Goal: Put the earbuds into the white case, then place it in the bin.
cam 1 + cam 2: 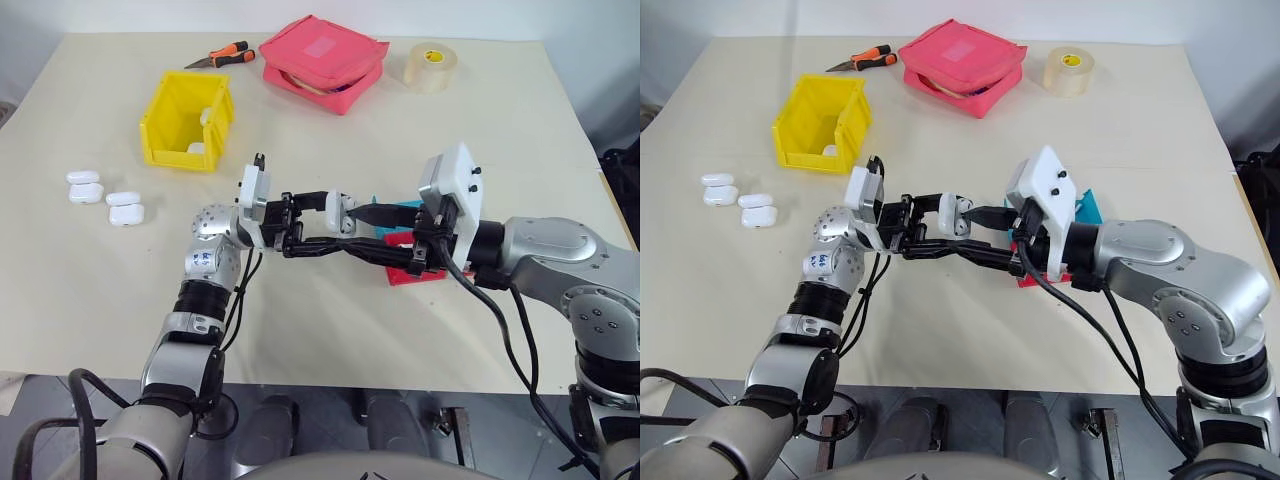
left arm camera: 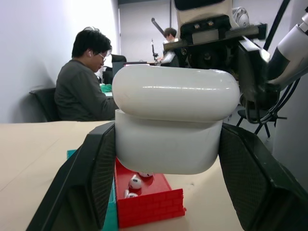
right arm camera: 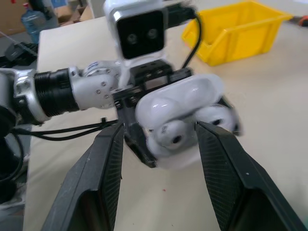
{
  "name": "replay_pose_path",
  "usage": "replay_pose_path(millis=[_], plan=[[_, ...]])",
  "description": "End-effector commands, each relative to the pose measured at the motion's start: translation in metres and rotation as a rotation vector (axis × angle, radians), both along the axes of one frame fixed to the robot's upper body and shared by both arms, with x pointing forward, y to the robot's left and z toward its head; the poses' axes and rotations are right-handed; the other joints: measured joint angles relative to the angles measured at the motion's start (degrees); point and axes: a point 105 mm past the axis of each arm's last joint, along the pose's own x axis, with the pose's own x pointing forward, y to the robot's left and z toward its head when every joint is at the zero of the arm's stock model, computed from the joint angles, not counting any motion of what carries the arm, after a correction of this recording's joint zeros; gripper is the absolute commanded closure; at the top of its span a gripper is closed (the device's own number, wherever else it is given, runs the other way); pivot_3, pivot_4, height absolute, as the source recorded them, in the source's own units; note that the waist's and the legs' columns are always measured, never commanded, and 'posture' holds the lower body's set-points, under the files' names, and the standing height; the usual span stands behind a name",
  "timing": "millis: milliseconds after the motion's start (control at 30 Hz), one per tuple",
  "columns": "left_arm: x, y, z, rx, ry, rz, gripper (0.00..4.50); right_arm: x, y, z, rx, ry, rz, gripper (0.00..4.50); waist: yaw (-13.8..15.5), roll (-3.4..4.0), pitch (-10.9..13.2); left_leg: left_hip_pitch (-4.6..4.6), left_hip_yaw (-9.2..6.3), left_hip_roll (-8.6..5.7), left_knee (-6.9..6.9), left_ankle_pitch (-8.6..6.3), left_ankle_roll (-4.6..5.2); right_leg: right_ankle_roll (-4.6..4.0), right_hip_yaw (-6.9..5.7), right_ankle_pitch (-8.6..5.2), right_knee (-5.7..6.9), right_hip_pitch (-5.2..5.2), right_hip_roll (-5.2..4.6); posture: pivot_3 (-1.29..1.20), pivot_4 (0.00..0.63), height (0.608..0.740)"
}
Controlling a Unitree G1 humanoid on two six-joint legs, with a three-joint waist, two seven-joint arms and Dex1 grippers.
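Clamped in my left claw (image 2: 168,159), the white case (image 2: 175,118) stands open above the tabletop (image 1: 330,330); my right claw (image 3: 159,144) is spread around it.

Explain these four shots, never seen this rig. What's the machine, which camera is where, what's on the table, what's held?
It is a two-armed humanoid. Two pictures come from its head, looking down; two come from its wrists, looking along the fingers. On the table lie a yellow bin, two spare white cases, a pink pouch, a tape roll, a cutter and a red and blue tray with earbuds. The left hand is shut on an open white case. The right hand faces it, fingers apart either side, holding nothing.
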Motion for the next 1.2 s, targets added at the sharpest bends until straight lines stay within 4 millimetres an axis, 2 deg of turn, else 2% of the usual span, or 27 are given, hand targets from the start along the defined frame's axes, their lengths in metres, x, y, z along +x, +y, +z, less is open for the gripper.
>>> replay_pose_path(millis=[33,300,367,400,567,733,833,933,1133,1200], plan=[[0.001,0.002,0.007,0.000,-0.042,0.002,1.70,-0.006,-0.007,0.025,0.027,-0.102,-0.011,2.07,0.0,0.00,0.0,0.00,0.00,0.00,0.00,0.00,0.00,0.00,0.00,0.00,0.00,0.00,0.00,0.00,0.150,0.740],[0.010,0.002,0.001,0.102,-0.054,0.056,1.70,-0.005,-0.027,0.029,0.005,-0.128,-0.125,2.07,0.1,-0.01,0.0,-0.02,0.00,0.00,0.00,0.00,0.00,0.01,-0.01,0.00,-0.02,0.00,0.00,0.00,0.150,0.740],[0.015,-0.001,0.001,0.180,-0.082,0.085,1.70,-0.002,-0.034,0.027,-0.059,-0.135,-0.203,2.47,0.2,-0.01,0.0,-0.02,0.00,0.00,0.00,0.00,0.00,0.01,-0.01,0.01,-0.02,0.01,0.00,0.00,0.150,0.740],[0.018,-0.004,0.002,0.219,-0.094,0.101,1.70,0.000,-0.031,0.029,-0.069,-0.122,-0.217,2.69,0.3,-0.01,0.0,-0.02,0.00,-0.01,0.00,0.00,0.00,0.01,0.00,0.01,0.00,0.00,0.00,0.00,0.150,0.740],[0.024,-0.019,0.000,0.334,-0.160,0.128,1.70,0.000,0.002,0.037,-0.121,-0.101,-0.156,4.45,-0.1,0.00,0.0,-0.02,0.02,0.07,-0.03,0.00,-0.01,-0.01,0.03,0.05,-0.01,-0.06,0.02,0.00,0.150,0.740],[0.025,-0.028,-0.001,0.400,-0.209,0.134,1.70,0.002,0.021,0.028,-0.206,-0.053,-0.105,4.45,-0.1,0.00,0.0,-0.15,0.02,0.04,-0.03,0.01,0.00,-0.01,0.02,0.06,-0.07,-0.12,0.00,0.00,0.150,0.740],[0.026,-0.031,0.003,0.411,-0.231,0.140,1.70,0.004,0.026,0.019,-0.256,-0.030,-0.097,4.45,0.1,-0.01,0.0,-0.20,-0.01,0.03,0.00,0.01,0.01,0.00,-0.02,0.07,-0.09,-0.12,-0.01,0.00,0.150,0.740],[0.023,-0.031,0.011,0.396,-0.250,0.132,1.70,0.016,0.028,0.007,-0.310,-0.013,-0.123,4.45,0.0,0.00,0.0,-0.26,-0.06,0.01,0.04,0.01,0.02,0.01,-0.08,0.07,-0.09,-0.13,-0.04,0.00,0.150,0.740],[0.020,-0.025,0.020,0.360,-0.248,0.141,1.70,0.026,0.018,-0.004,-0.354,-0.020,-0.160,4.45,-0.1,0.00,0.0,-0.32,-0.05,0.00,0.04,0.02,0.02,0.02,-0.08,0.08,-0.09,-0.19,-0.02,0.00,0.150,0.740],[0.018,-0.021,0.025,0.329,-0.243,0.153,1.70,0.028,0.007,-0.008,-0.376,-0.012,-0.191,4.45,-0.1,0.00,0.0,-0.32,-0.05,0.00,0.05,0.02,0.02,0.02,-0.08,0.08,-0.10,-0.19,-0.03,0.00,0.150,0.740]])
